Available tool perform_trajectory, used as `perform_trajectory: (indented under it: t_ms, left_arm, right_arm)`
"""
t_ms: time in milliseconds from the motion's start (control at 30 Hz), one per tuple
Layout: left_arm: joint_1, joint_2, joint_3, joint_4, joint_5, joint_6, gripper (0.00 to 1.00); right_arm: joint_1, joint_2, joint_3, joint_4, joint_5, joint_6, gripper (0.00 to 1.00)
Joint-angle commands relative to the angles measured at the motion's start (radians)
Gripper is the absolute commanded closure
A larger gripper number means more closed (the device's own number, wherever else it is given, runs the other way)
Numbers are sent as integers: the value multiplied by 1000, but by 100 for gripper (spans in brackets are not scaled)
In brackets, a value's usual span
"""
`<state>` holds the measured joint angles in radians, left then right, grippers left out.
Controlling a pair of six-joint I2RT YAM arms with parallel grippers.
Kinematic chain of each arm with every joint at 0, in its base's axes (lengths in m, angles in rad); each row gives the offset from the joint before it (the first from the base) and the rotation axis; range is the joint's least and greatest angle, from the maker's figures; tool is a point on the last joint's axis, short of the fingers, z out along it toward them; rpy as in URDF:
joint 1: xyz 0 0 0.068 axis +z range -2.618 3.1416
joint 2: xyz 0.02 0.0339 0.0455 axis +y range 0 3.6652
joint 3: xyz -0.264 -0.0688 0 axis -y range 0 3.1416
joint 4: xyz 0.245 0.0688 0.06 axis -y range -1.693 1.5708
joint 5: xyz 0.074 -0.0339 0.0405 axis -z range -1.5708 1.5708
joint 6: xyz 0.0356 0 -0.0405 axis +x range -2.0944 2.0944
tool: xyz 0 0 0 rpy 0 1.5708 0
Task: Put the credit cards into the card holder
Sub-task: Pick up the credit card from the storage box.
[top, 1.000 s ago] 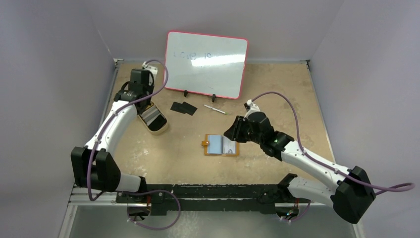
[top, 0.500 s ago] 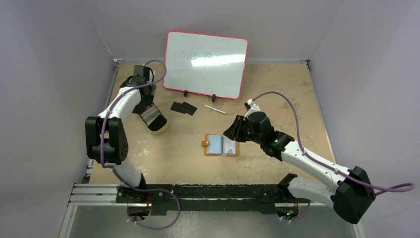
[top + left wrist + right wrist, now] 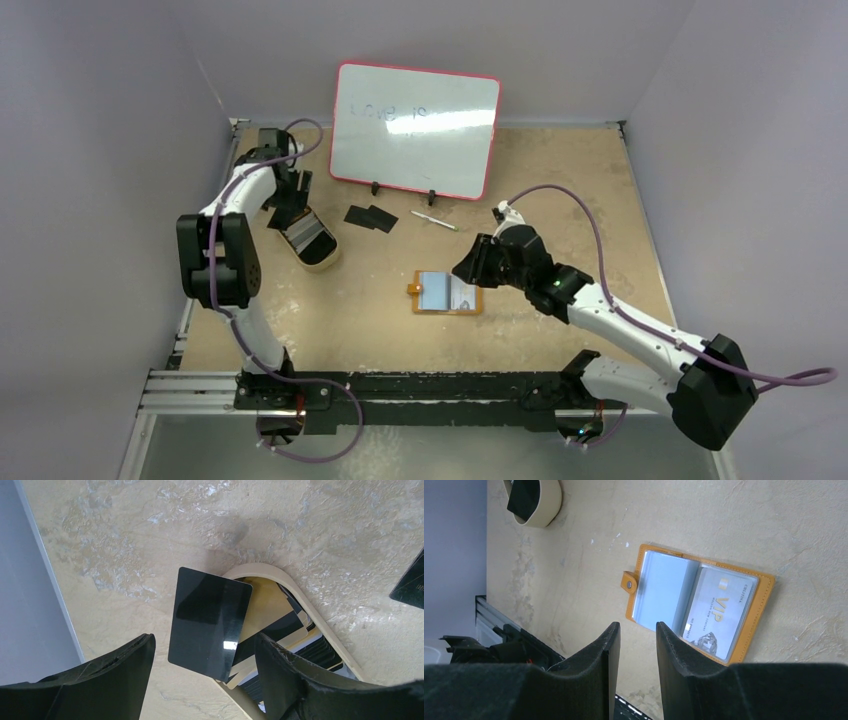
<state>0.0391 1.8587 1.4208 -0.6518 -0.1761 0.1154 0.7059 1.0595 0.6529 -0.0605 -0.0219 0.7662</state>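
my left gripper (image 3: 204,642), spread wide and empty, hovers over the glossy black credit card (image 3: 210,622) propped on the oval tan tin dish (image 3: 320,625); a skewed pinch could flip it. the orange-tan leather card holder (image 3: 699,610) lies unfolded mid-table near my barely parted, empty right gripper (image 3: 638,632).

You can read the big letters "VIP" on the pale card (image 3: 720,611) inside a clear sleeve of the card holder (image 3: 664,592). A small word near the card's corner looks like "CULTINA", but it is hard to be sure. The other lines on it are too tiny to read. The whiteboard (image 3: 416,130) has faint writing, maybe "Love is".
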Motion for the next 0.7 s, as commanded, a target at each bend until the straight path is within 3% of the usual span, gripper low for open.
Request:
perform_trajectory:
  t_ms: [0,400,667]
  left_arm:
    - [14,2,47,7,10,12,28]
    - [32,84,87,-11,76,18,28]
    - [35,96,85,-3,87,20,35]
  right_arm:
    - [0,15,55,13,9,-21,65]
    - [0,25,65,7,14,-25,65]
    - [-1,15,63,-1,16,-24,65]
